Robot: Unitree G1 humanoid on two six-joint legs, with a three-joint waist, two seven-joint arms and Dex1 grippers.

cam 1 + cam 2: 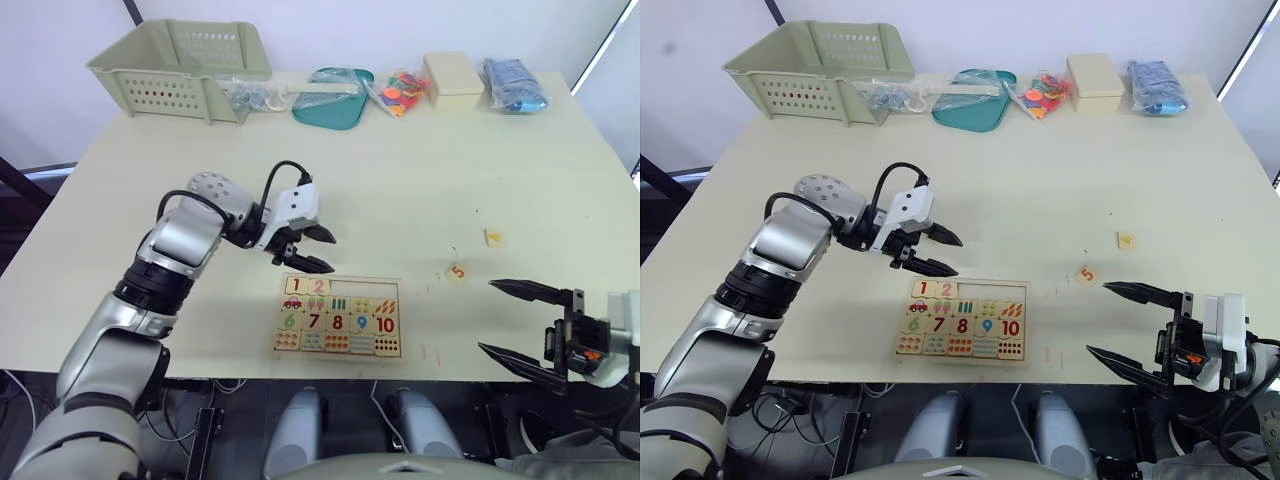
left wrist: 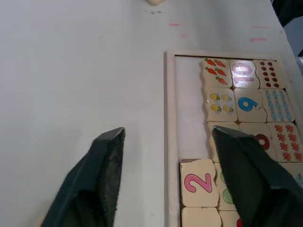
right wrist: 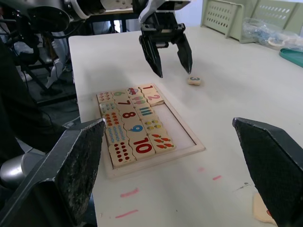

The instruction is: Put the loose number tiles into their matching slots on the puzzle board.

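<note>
Left eye view: puzzle board near front edge of worktop, w/ tiles 1 and 2 seated at left end of upper row; remaining 3 slots bare wood. Left claw just above board's upper-left corner, fingers apart, nothing between. Tile 5 loose on worktop, right of board, well apart from left claw, nearer right claw. Another loose tile further back-right, digit not legible. Right wrist view: tile 3 on worktop just beyond left claw. Right claw over worktop's front-right part, fingers wide apart, empty. Count: 2 tiles placed, 3 loose, 3 slots free.
</note>
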